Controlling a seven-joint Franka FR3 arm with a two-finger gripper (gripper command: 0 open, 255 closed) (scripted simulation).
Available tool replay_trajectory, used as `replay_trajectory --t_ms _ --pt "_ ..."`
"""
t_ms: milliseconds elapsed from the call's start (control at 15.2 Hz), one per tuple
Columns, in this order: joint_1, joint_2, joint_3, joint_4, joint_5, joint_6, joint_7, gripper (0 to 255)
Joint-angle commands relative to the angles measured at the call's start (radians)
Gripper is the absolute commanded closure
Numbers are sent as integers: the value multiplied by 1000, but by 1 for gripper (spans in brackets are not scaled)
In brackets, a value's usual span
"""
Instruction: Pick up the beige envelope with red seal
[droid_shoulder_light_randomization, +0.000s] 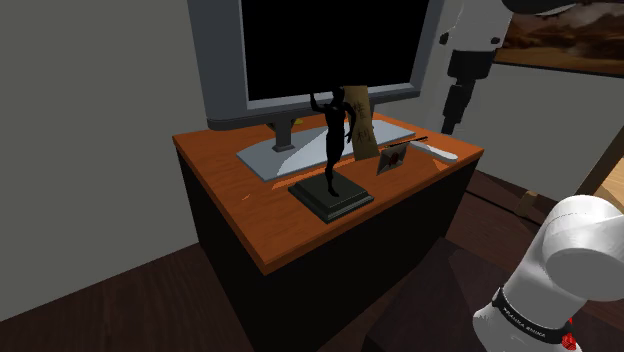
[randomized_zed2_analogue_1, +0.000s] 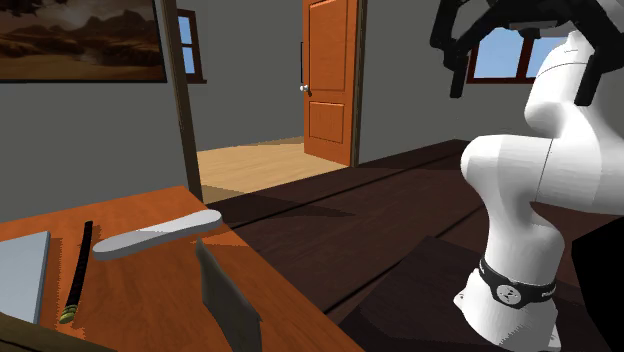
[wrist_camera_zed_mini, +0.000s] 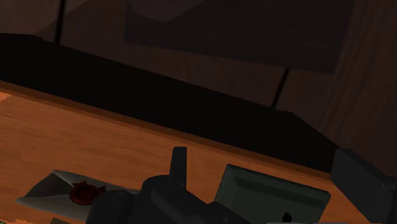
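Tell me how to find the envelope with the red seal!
Find the big monitor on the orange-brown desk. A black statue stands in front of it, and the small envelope sits just beyond the statue toward the shoulder view's right. It alone is pale with a round red seal.

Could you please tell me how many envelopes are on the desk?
1. The envelope is on the desk, to the shoulder view's right of the black statue. Others could be hidden behind the monitor.
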Motion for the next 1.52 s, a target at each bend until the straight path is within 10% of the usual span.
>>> replay_trajectory --t_ms 0,858,1452 --pt "0 0 0 0 0 0 0 0" --pt "157 226 -399 -6 -184 276 -821 0" --pt "312 582 -640 161 -82 460 -1419 0"
